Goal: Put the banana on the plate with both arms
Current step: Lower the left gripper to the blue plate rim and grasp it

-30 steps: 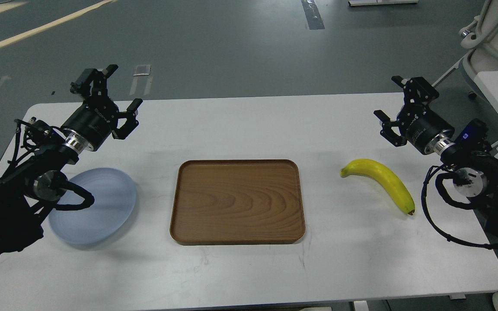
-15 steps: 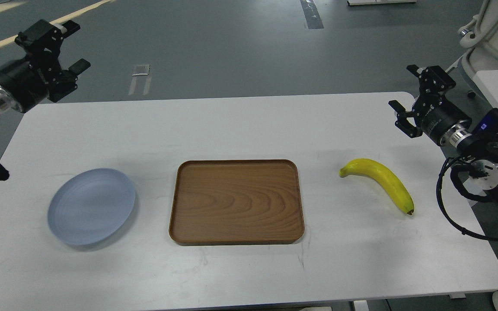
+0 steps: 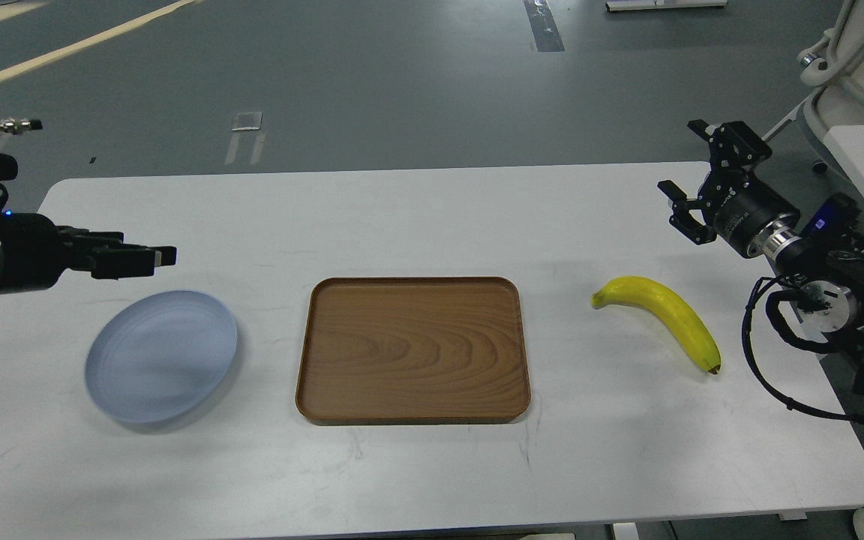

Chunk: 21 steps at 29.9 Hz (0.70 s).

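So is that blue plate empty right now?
Empty: the plate shows only bare surface, and the banana lies on the table right of the tray.

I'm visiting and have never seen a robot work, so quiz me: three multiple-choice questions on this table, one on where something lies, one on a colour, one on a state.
1. Where is the banana?
A. on the plate
B. on the table, right of the tray
C. in the tray

2. What colour is the plate?
A. pale blue-grey
B. red
C. green

3. What is in the right gripper?
A. the banana
B. the plate
C. nothing

Answers: 1 B, it lies on the white table beside the wooden tray. 2 A, plainly bluish. 3 C, its fingers stand apart, empty, above the banana.
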Motion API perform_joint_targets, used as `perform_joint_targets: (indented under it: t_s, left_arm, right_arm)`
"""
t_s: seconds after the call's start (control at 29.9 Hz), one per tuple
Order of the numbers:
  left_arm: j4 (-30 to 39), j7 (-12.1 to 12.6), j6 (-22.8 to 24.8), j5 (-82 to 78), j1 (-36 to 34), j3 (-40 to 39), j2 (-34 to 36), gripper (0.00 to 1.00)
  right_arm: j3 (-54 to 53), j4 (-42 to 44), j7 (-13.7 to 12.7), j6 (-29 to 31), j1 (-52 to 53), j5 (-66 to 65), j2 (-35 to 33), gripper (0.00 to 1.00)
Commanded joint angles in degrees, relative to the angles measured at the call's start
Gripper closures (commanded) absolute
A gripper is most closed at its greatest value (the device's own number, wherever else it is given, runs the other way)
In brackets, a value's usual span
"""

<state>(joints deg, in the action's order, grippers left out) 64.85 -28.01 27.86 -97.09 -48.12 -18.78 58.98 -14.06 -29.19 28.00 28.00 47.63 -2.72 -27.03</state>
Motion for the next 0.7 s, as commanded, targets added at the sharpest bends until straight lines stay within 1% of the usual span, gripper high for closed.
perform_joint_targets:
  t_s: [0.0,0.13,0.2,0.5,0.6,0.67]
  left_arm:
    - [-5.7,0.0,-3.6,0.1,0.1,5.7,-0.9,0.0]
    - [-8.4,0.0,-4.6,3.3,1.4,7.3,-1.1,0.0]
    - [-10.3,0.0,-4.6,6.6,3.0,7.5,-2.5,0.01]
    - [-15.9,0.0,-5.3,7.4,6.5,7.6,-6.0,0.06]
    - [-17.7,0.0,-6.2,7.4,7.4,7.6,-7.0,0.09]
    - [-18.4,0.0,-6.5,7.4,7.7,7.6,-7.6,0.13]
  right_arm:
    - [0.0,0.0,0.0,0.0,0.0,0.0,0.1,0.0]
    - [0.0,0.0,0.0,0.0,-0.1,0.0,0.2,0.0]
    - [0.0,0.1,0.0,0.0,0.0,0.0,0.8,0.0]
    - [0.0,0.1,0.0,0.0,-0.1,0.0,0.9,0.0]
    - [0.0,0.1,0.0,0.0,-0.1,0.0,0.9,0.0]
    - [0.0,0.1,0.0,0.0,-0.2,0.0,0.9,0.0]
